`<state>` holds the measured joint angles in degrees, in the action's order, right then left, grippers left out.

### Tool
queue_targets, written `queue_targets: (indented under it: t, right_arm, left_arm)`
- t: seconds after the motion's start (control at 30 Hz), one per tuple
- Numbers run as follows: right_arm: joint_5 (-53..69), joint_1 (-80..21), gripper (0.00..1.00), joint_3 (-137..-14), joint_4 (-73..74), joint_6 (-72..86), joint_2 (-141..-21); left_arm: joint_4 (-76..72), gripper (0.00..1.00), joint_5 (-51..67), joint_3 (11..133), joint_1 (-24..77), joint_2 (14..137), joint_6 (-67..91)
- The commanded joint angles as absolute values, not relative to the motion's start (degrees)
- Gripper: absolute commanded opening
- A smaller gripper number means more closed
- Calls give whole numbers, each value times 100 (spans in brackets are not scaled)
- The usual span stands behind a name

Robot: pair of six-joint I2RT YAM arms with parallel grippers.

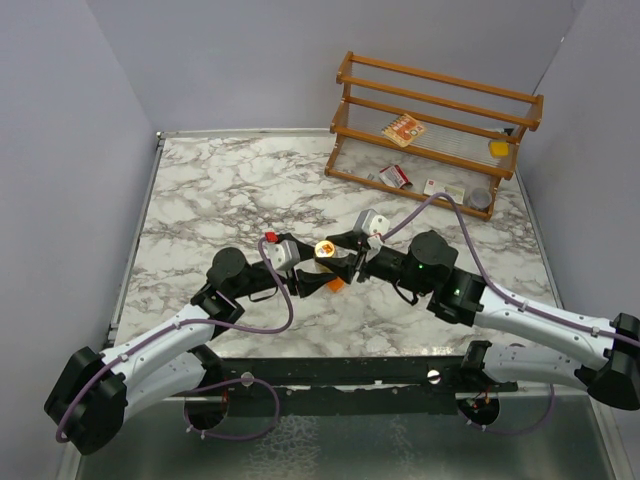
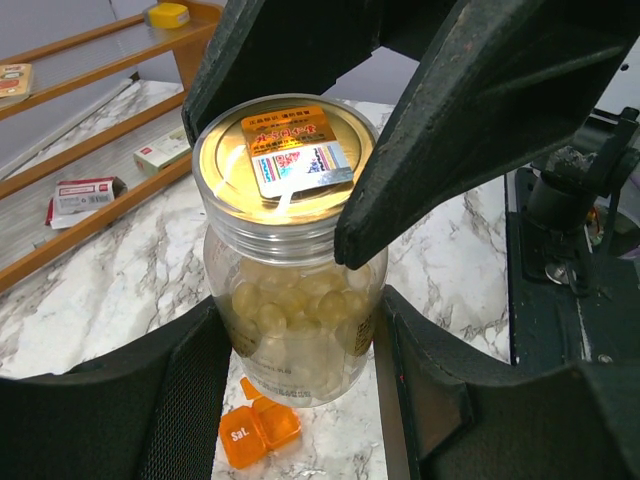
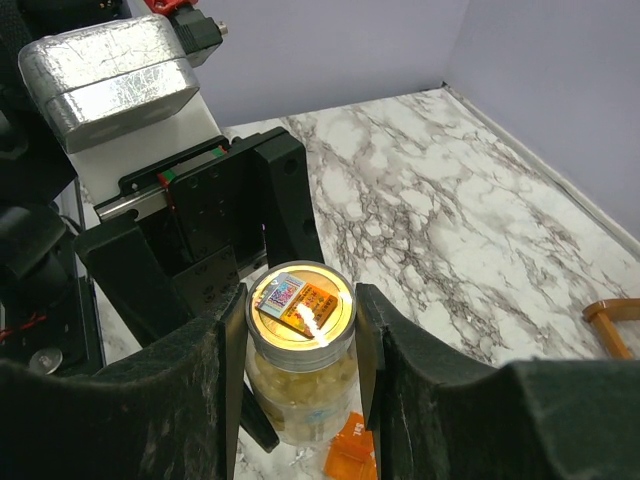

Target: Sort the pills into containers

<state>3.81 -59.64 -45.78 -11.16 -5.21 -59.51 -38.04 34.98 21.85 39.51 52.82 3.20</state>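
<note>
A clear jar [image 2: 295, 320] full of pale yellow pills is held above the marble, capped by a gold lid [image 2: 283, 160] with a sticker. My left gripper [image 2: 300, 345] is shut on the jar's body, one pad on each side. My right gripper [image 3: 300, 310] comes from the opposite side and is shut on the lid [image 3: 300, 305]; its dark fingers [image 2: 450, 120] fill the top of the left wrist view. In the top view the jar [image 1: 324, 247] sits between both grippers at mid-table. A tiny orange box [image 2: 258, 432] marked "Sat." lies on the table below the jar.
A wooden rack [image 1: 440, 110] stands at the back right, with a packet [image 1: 403, 130] and a yellow object [image 1: 498, 148] on its shelf. Red-and-white packets [image 1: 395, 176] and a grey round tin [image 1: 478, 197] lie at its foot. Walls close in the left, back and right.
</note>
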Motion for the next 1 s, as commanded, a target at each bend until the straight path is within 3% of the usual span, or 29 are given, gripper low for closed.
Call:
queue_targets:
  t: [0.0,0.43,0.97]
  right_arm:
    - [394,-5951,1,-4577,-1143,-553,-5808]
    - [426,-5951,1,-4612,-1003,-592,-5746]
    - [1187,-5958,1,-4498,-761,-657,-5187]
  left_arm:
    - [-3848,0,3982,2268,3981,5181,404]
    - [-3849,0,4142,2344,3981,5133,457]
    - [-3882,0,5366,2458,3989,5014,564]
